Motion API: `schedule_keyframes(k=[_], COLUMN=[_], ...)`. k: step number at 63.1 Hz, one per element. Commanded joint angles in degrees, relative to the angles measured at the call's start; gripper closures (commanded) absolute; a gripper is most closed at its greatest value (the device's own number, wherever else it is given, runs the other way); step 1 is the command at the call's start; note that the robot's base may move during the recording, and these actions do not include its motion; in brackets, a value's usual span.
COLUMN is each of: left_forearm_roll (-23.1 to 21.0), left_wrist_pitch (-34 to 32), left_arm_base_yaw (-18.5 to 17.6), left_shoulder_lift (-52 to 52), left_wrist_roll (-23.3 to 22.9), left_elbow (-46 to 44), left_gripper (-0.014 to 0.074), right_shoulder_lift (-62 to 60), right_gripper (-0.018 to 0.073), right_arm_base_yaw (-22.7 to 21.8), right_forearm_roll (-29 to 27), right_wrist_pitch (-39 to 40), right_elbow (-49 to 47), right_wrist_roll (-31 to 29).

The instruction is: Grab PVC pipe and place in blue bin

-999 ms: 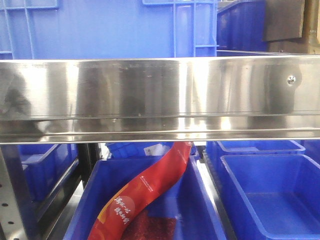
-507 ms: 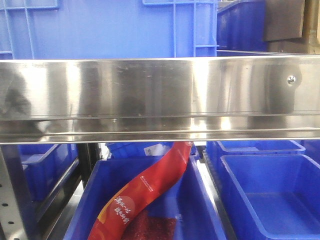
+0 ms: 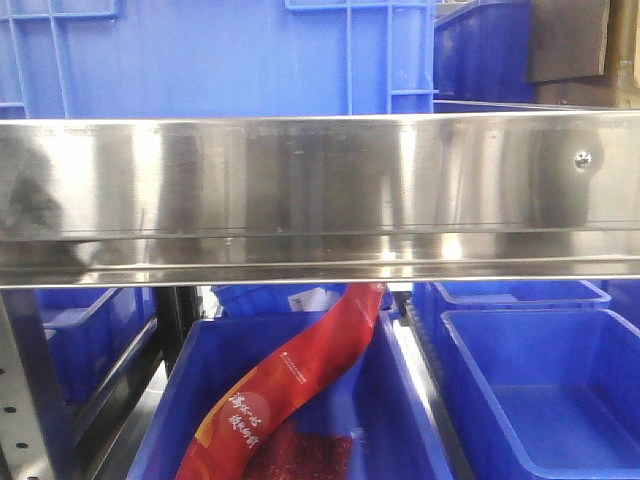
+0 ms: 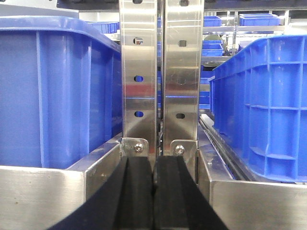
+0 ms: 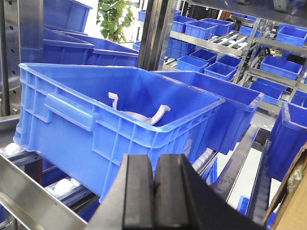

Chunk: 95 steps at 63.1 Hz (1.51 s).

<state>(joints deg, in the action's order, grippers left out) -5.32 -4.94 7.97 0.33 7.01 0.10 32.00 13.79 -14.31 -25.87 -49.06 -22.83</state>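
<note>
The PVC pipe (image 5: pixel 139 111) was seen lying inside a blue bin (image 5: pixel 72 112) on the shelf, far of the right pincer (image 5: pixel 154 191). Both pincers were pressed closed and empty, the left pincer (image 4: pixel 153 191) faced at the steel upright (image 4: pixel 160 72), presumably because no grasp was underway.

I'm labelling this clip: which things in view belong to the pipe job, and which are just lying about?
Job:
- white C-shaped plastic PVC pipe, lying in a bin
- blue plastic bin holding it
- right gripper, shut, empty

Lying about:
- red printed pouch in a lower blue crate
- stainless steel shelf rail
- green plant
</note>
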Motion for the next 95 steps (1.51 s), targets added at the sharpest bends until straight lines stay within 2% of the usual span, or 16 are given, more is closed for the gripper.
schedule_keyframes(k=[1, 27, 40, 46, 49, 59, 63, 70, 95], left_forearm_roll=[-0.1, -0.1, -0.1, -0.1, -0.1, -0.1, -0.1, -0.1, -0.1], left_wrist_pitch=[-0.4, -0.4, -0.4, -0.4, -0.4, -0.4, -0.4, -0.4, -0.4], left_arm_base_yaw=[-0.2, -0.2, -0.2, -0.2, -0.2, -0.2, -0.2, -0.2, -0.2], left_shoulder_lift=[-0.3, -0.3, -0.3, -0.3, -0.3, -0.3, -0.3, -0.3, -0.3], left_wrist_roll=[-0.2, -0.2, -0.2, -0.2, -0.2, -0.2, -0.2, -0.2, -0.2], left_elbow=[-0.1, -0.1, -0.1, -0.1, -0.1, -0.1, -0.1, -0.1, -0.1], left_gripper=[0.0707, 0.0707, 0.0707, 0.0707, 0.0707, 0.0707, 0.0707, 0.0707, 0.0707], right_shoulder_lift=[-0.2, -0.2, -0.2, 0.0, 0.0, 0.0, 0.0, -0.6, -10.1], right_gripper=[0.0721, 0.0721, 0.0721, 0.0721, 0.0721, 0.0721, 0.0721, 0.0721, 0.0721], right_arm_base_yaw=[-0.2, -0.2, -0.2, -0.2, -0.2, -1.2, -2.3, -5.1, -12.1], right_forearm_roll=[0.6, 0.6, 0.6, 3.5, 6.5, 14.9, 19.3, 19.8, 19.7], right_wrist_pitch=[0.1, 0.3, 4.6, 4.9, 4.9, 6.5, 6.9, 7.8, 13.9], right_elbow=[0.1, 0.1, 0.1, 0.1, 0.1, 0.1, 0.5, 1.8, 11.4], right_wrist_roll=[0.1, 0.1, 0.1, 0.1, 1.6, 16.9, 20.0, 21.7, 21.7])
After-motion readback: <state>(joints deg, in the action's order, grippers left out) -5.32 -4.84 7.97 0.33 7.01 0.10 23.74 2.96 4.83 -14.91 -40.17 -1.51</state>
